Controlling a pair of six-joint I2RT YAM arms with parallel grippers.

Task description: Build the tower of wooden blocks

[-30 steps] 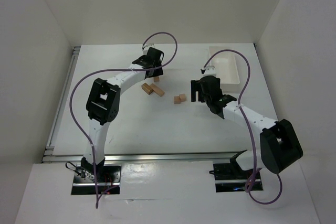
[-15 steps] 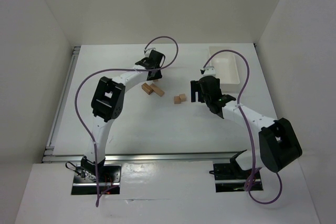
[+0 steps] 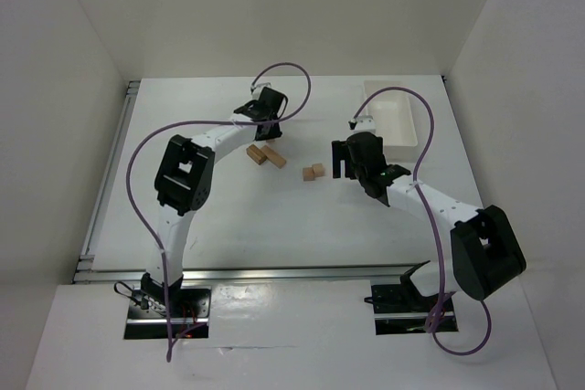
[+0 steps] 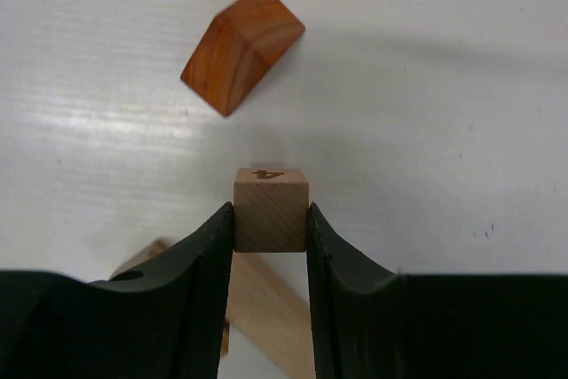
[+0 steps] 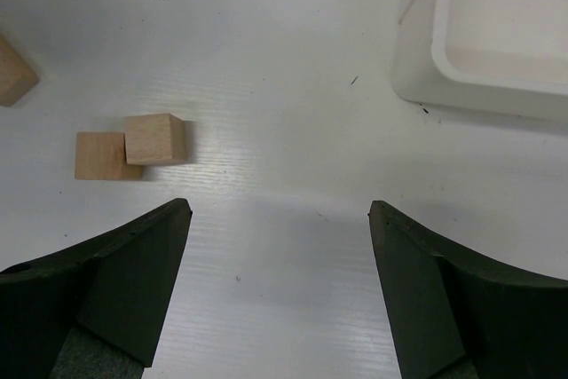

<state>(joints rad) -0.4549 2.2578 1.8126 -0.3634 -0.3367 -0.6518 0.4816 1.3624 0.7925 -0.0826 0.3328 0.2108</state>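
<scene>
Left fingers (image 4: 211, 255) are clamped on a tan cube (image 4: 272, 206) stamped 4, low centre of the wrist view. A reddish-brown wedge (image 4: 241, 49) lies apart at upper left, and tan blocks (image 4: 266, 312) are half hidden behind the fingers. Right fingers (image 5: 133, 259) stand apart over the table (image 5: 284, 86) — two tan cubes (image 5: 131, 146) touch at left, white tray (image 5: 497, 33) upper right

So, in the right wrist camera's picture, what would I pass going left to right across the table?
Corner of a light-tan wooden block at the left edge → square light-tan wooden block → light-tan wooden cube touching it → bare white table → white rectangular plastic tray.
</scene>
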